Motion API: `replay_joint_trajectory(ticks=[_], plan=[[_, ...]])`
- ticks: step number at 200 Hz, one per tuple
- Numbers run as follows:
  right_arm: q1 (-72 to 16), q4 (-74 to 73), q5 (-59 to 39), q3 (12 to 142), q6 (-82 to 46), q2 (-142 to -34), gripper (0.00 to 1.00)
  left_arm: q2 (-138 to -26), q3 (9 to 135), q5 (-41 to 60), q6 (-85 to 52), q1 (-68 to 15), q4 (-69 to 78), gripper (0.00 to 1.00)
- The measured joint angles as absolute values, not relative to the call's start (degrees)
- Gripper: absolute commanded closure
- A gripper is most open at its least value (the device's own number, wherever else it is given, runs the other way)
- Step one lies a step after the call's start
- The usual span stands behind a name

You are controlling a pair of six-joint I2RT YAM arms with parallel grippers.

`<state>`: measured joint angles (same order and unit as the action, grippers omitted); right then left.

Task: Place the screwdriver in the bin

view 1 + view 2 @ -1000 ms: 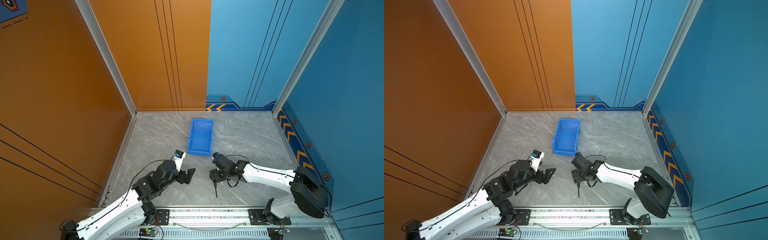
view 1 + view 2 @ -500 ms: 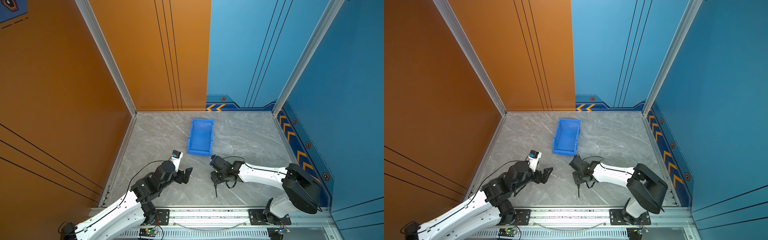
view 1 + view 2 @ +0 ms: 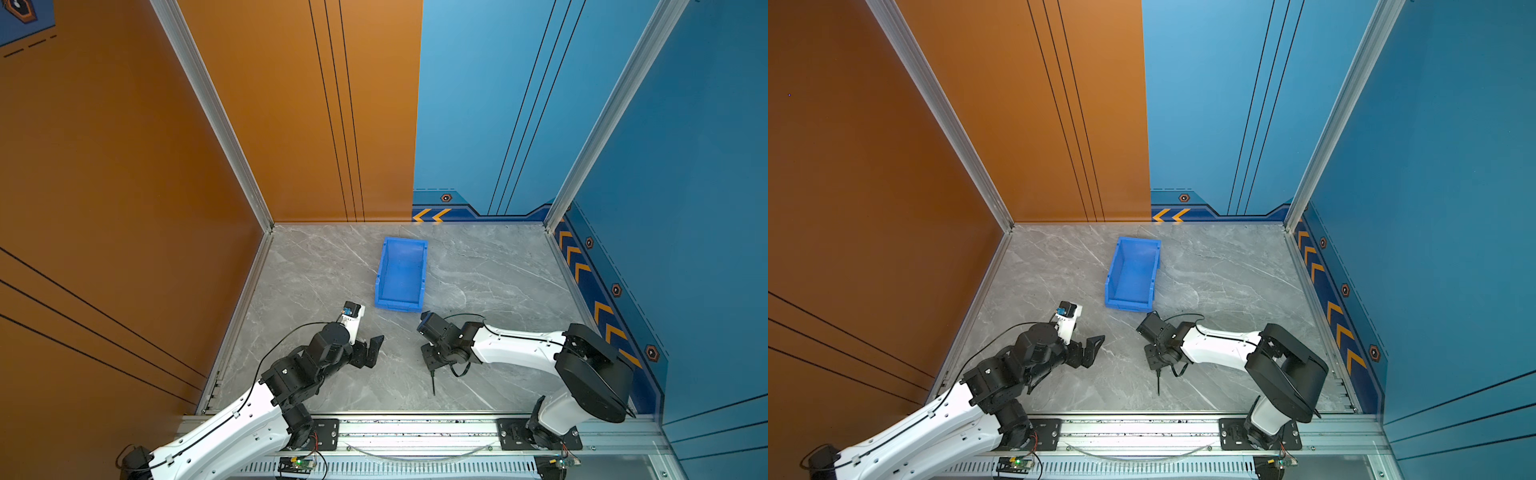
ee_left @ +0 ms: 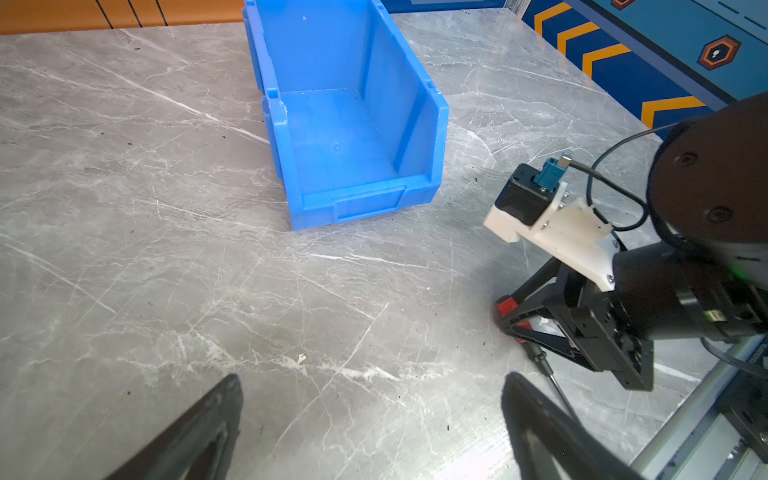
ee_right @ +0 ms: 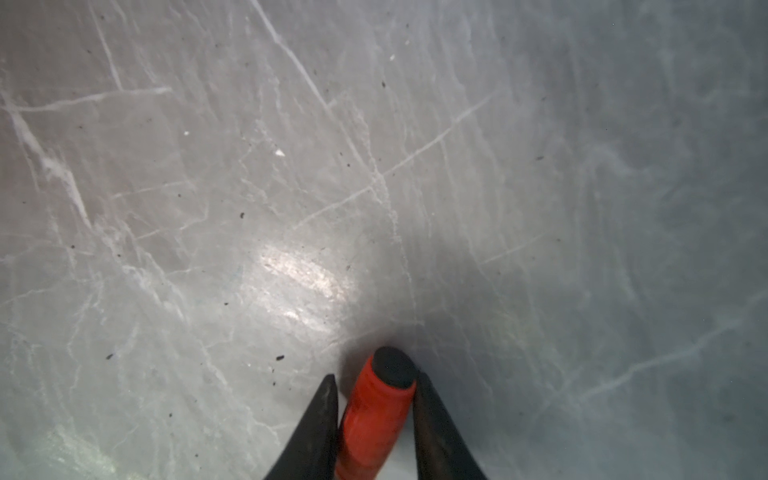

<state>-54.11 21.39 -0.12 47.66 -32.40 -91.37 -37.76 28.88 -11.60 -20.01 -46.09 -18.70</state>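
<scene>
The screwdriver [image 5: 376, 411] has a red-orange handle with a black end cap. It lies on the grey marble floor, its thin dark shaft [image 3: 433, 384] [image 3: 1158, 384] pointing toward the front rail. My right gripper [image 5: 376, 376] [image 3: 432, 361] [image 3: 1155, 361] is shut on the handle, one black finger pressed against each side. The left wrist view shows a bit of red handle [image 4: 505, 305] between those fingers. The blue bin [image 3: 397, 306] [image 3: 1127, 306] [image 4: 357, 203] stands empty just beyond both grippers. My left gripper [image 4: 372, 378] [image 3: 374, 351] [image 3: 1094, 349] is open and holds nothing.
Orange and blue walls enclose the marble floor on three sides. A metal rail [image 3: 415, 432] carrying both arm bases runs along the front edge. A black cable [image 3: 457, 370] loops beside the right gripper.
My right gripper's jaws have closed from wide apart onto the screwdriver handle. The right arm's elbow has shifted a little to the left. The left arm has barely moved.
</scene>
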Motion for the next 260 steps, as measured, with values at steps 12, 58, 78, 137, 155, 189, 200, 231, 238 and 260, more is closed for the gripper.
replay_joint_trajectory(ticks=[12,58,78,137,155,189,200,231,238,260], plan=[[-54.1,21.4,-0.1,47.8,-32.4,-91.5,0.85,-37.8,28.9,-11.6,-20.0,-46.1,-18.7,0.02],[-54.1,23.1,0.3,49.1,-31.7,-91.9,0.99,-37.8,28.9,-12.0,-20.0,-46.1,-18.7,0.02],[-54.1,24.4,0.7,50.1,-31.4,-91.9,1.0,-37.8,28.6,-12.0,-20.0,-46.1,-18.3,0.02],[-53.5,27.1,1.7,57.4,-30.9,-89.9,1.0,-37.8,28.1,-12.0,-19.8,-46.0,-17.0,0.02],[-52.4,27.6,1.8,61.8,-30.9,-89.9,1.0,-37.8,28.1,-12.0,-19.7,-45.8,-16.9,0.02],[-49.8,29.4,3.8,71.3,-31.4,-91.2,1.0,-37.8,28.1,-12.0,-19.5,-45.3,-16.8,0.02],[-49.0,30.0,4.8,74.8,-31.8,-92.5,1.0,-37.8,28.0,-12.0,-19.4,-45.1,-16.4,0.02],[-46.8,31.0,7.3,84.9,-33.2,-98.8,1.0,-37.8,27.7,-12.0,-19.3,-44.6,-15.7,0.02],[-46.5,31.1,7.8,87.0,-33.5,-100.4,1.0,-37.9,27.5,-12.0,-19.3,-44.6,-15.6,0.02],[-45.5,31.4,9.1,93.7,-34.4,-106.4,1.0,-38.2,27.4,-12.0,-19.3,-44.2,-15.2,0.02]])
